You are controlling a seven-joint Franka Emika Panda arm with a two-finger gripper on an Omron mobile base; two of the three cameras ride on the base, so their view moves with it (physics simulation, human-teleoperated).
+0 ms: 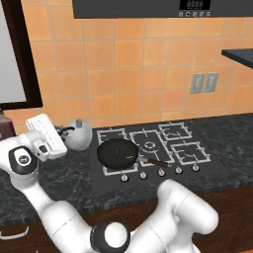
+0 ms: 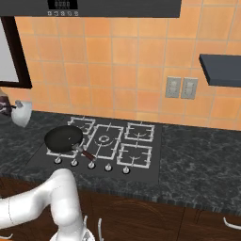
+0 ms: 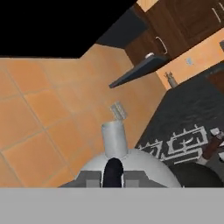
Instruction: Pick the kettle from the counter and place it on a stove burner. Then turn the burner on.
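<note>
Silvery-white, the kettle (image 1: 79, 134) sits at the left of the cooktop (image 1: 207, 165), over the dark marbled surface (image 1: 69, 180), with the white hand pressed against its left side. From the left base view I cannot tell whether it rests on the stone or hangs just above it. In the hand view the kettle's dome (image 3: 144, 168) and short spout (image 3: 114, 138) lie directly ahead, and the black handle (image 3: 113, 173) runs between the fingers (image 3: 89, 179), which close on it from both sides, so the gripper (image 3: 113, 179) has the kettle by its handle. In the right base view the kettle (image 2: 21, 113) shows at the far left edge, tilted. A black pan (image 1: 117, 152) covers the front-left burner. The small back-right burner (image 1: 175, 131) and front-right burner (image 1: 190, 152) are bare grates. Five knobs (image 1: 161, 172) line the cooktop's front edge. Two outlets (image 1: 204, 82) sit on the orange tile wall (image 1: 128, 64).
</note>
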